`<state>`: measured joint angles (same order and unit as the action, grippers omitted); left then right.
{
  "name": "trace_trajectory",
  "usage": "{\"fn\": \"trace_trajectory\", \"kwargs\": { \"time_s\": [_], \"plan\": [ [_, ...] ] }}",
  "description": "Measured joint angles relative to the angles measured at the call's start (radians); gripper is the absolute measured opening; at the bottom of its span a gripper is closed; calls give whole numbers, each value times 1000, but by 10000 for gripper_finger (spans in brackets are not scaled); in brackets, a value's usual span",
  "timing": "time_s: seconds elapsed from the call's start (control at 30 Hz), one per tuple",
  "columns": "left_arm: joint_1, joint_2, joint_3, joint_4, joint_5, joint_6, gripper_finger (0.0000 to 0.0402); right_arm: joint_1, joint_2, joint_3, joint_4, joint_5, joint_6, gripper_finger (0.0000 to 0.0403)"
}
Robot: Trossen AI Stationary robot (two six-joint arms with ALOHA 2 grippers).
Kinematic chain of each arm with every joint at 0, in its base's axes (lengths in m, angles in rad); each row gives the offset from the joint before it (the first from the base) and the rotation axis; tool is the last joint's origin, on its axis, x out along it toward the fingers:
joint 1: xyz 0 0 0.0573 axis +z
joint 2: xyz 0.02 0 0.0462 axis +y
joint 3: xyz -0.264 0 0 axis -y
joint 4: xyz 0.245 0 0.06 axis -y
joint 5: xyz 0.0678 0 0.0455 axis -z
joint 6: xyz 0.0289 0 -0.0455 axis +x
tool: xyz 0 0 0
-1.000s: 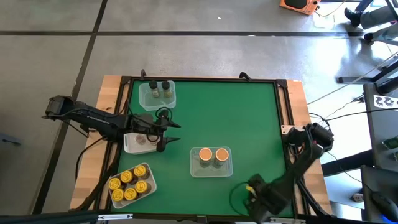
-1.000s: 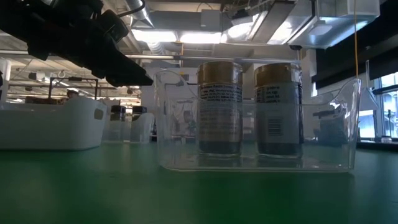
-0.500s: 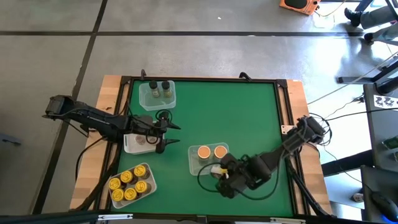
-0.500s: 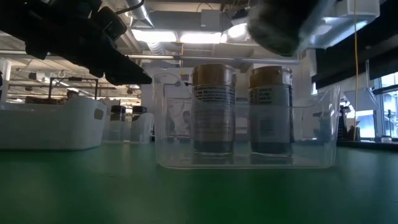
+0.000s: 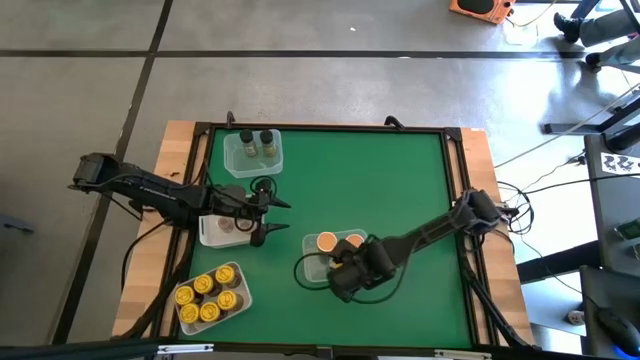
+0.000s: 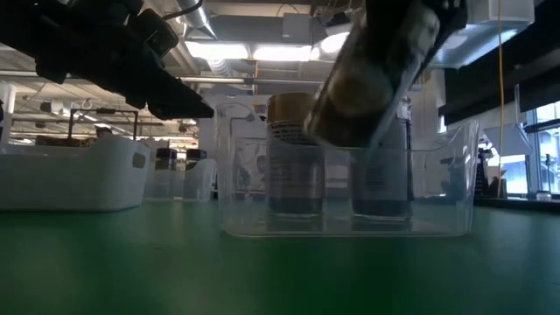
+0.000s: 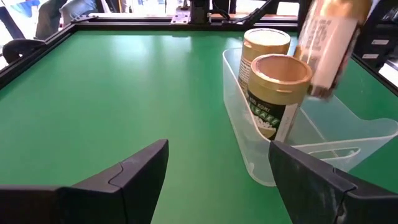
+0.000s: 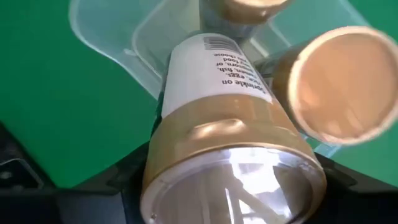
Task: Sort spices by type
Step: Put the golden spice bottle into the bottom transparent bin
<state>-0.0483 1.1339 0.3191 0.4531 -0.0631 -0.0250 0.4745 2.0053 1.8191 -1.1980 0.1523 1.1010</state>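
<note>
My right gripper (image 5: 345,272) is shut on a gold-capped spice jar (image 8: 217,112), held tilted (image 6: 372,74) over the near rim of a clear tray (image 5: 312,270). In that tray two jars with orange-tan lids (image 5: 327,243) stand upright (image 7: 277,87). My left gripper (image 5: 276,216) hangs open above the mat beside a white tray (image 5: 208,230) that holds one jar. Its fingers (image 7: 137,174) stand apart and touch nothing. My right gripper pinches the jar's gold end (image 8: 186,155), the end nearest the wrist, between its two fingers (image 8: 127,186). The jar is lifted clear and tilted. Its labelled far end (image 8: 214,59) slants down toward the clear tray, beside the two standing jars.
A clear tray at the far left (image 5: 253,152) holds two dark-lidded jars. Another tray at the near left (image 5: 190,318) holds several yellow-lidded jars. A black frame (image 5: 455,200) borders the green mat (image 5: 370,180), whose middle and far right are bare.
My right arm has swung from the table's near right corner toward the left, carrying the jar up to the clear tray with the orange-tan lids. That tray has shifted a little to the left. My left arm has kept still.
</note>
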Motion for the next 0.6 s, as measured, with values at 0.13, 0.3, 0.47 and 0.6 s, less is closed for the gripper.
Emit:
{"fn": "trace_trajectory", "kwargs": {
  "time_s": [0.13, 0.3, 0.47, 0.6],
  "plan": [
    [0, 0, 0, 0, 0, 0, 276, -15, 42, 0, -10, -19, -18, 274],
    [0, 0, 0, -1, 0, 0, 276, -31, 79, 0, -7, -29, -19, 274],
    [0, 0, 0, 0, 0, -4, 276, -37, 103, 0, -1, -40, -19, 284],
    [0, 0, 0, 0, 0, -6, 276, -37, 105, 0, 9, -35, -28, 338]
  ]
}}
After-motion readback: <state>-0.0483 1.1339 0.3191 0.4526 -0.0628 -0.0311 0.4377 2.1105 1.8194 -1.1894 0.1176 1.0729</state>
